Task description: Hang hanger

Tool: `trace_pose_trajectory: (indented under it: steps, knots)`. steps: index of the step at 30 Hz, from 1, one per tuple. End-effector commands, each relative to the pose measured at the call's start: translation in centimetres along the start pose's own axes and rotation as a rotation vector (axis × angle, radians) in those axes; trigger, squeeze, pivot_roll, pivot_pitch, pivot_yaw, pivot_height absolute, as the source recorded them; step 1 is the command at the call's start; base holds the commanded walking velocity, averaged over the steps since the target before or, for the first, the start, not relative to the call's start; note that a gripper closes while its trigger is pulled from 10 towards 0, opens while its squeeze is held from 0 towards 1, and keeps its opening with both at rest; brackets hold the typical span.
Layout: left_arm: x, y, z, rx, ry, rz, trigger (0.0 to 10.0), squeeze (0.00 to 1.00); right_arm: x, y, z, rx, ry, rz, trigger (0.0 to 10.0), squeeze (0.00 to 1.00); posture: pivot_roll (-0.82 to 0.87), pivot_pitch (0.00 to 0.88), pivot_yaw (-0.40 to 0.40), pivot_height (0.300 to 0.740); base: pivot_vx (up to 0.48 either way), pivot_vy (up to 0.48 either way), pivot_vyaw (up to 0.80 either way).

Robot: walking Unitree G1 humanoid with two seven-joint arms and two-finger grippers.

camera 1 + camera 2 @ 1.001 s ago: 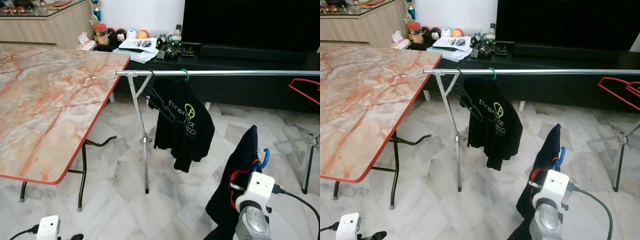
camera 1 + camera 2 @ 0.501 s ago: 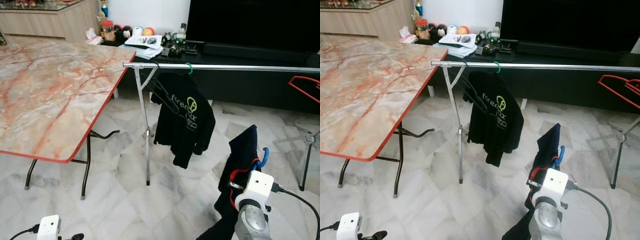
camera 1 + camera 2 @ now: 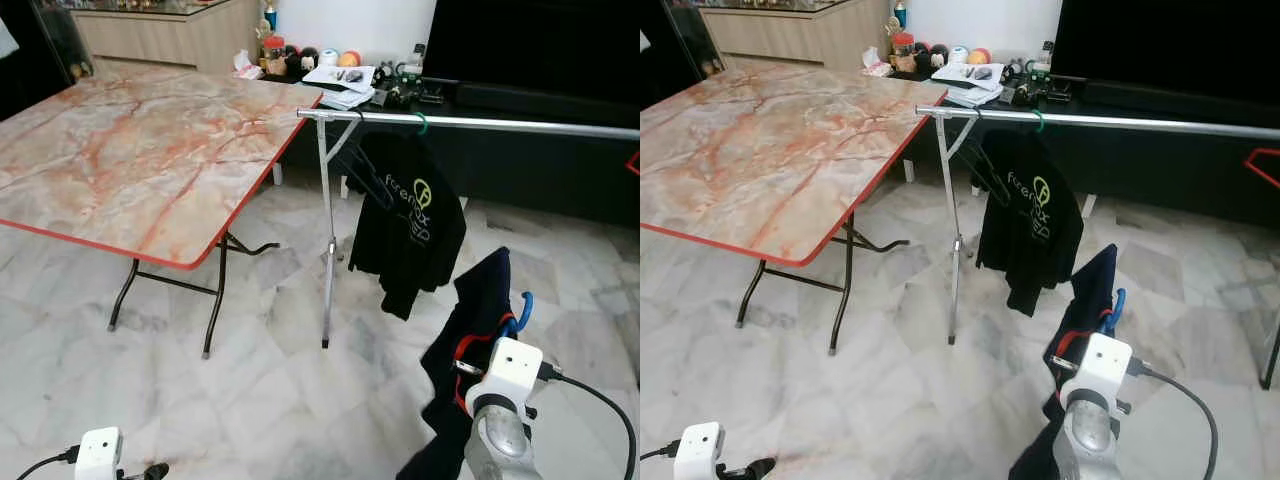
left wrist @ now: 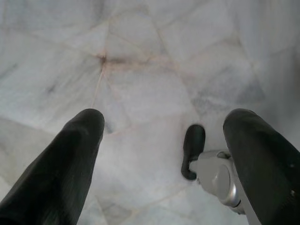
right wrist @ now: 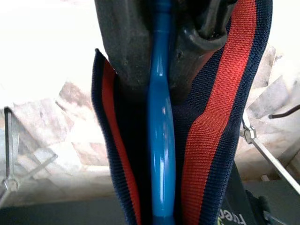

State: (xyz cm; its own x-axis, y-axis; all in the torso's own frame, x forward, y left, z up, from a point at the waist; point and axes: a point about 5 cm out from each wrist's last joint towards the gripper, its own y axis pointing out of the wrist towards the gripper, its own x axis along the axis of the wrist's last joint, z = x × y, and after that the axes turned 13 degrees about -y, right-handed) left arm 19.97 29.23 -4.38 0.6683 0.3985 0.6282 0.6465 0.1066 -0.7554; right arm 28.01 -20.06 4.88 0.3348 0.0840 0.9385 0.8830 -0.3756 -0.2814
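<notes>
Right hand (image 5: pixel 159 61) around blue hanger (image 5: pixel 160 140), navy-red garment (image 3: pixel 475 330).

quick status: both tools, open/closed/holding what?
Left tool: open, holding nothing, hanging over the floor.
Right tool: closed on the blue hanger carrying a dark garment.

Marble-top folding desk (image 3: pixel 130 160) with red edge, standing left on white marble floor (image 3: pixel 250 390). Behind it a wooden sideboard (image 3: pixel 170 35). Low black TV console (image 3: pixel 1160 150) along the back wall, its left end cluttered with papers (image 3: pixel 340 80) and small balls (image 3: pixel 325 57).
</notes>
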Motion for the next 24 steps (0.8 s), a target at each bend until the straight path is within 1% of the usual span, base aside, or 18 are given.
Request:
trace_pose_trajectory:
  steps: [1, 8, 11, 20, 24]
  knots:
    - [-0.28, -0.12, 0.33, 0.008, -0.004, 0.007, 10.0, 0.0, 0.21, 0.11, -0.69, -0.03, -0.01, -0.017, 10.0, 0.0, 0.04, 0.059, 0.031, 0.74, -0.3, 0.0, 0.0]
    - [-0.26, -0.12, 0.34, 0.009, -0.004, 0.005, 10.0, 0.0, 0.16, 0.22, -0.82, -0.037, -0.02, -0.007, 10.0, 0.0, 0.04, 0.061, 0.03, 0.74, -0.303, 0.0, 0.0]
    - [-0.16, -0.11, 0.3, 0.01, 0.003, -0.001, 10.0, 0.0, 0.01, 0.39, -0.76, -0.027, -0.041, 0.018, 10.0, 0.0, 0.05, 0.059, 0.029, 0.74, 0.0, 0.0, 0.0]
    - [0.11, -0.03, 0.08, 0.007, -0.005, -0.023, 10.0, 0.0, 0.3, 0.8, -0.38, -0.009, -0.047, 0.022, 10.0, 0.0, 0.05, 0.054, 0.024, 0.74, 0.0, 0.0, 0.0]
    - [0.38, 0.0, -0.11, -0.01, 0.012, -0.042, 10.0, 0.0, 0.4, 1.02, -0.09, 0.037, -0.07, 0.032, 10.0, 0.0, 0.05, 0.054, 0.022, 0.74, 0.0, 0.0, 0.0]
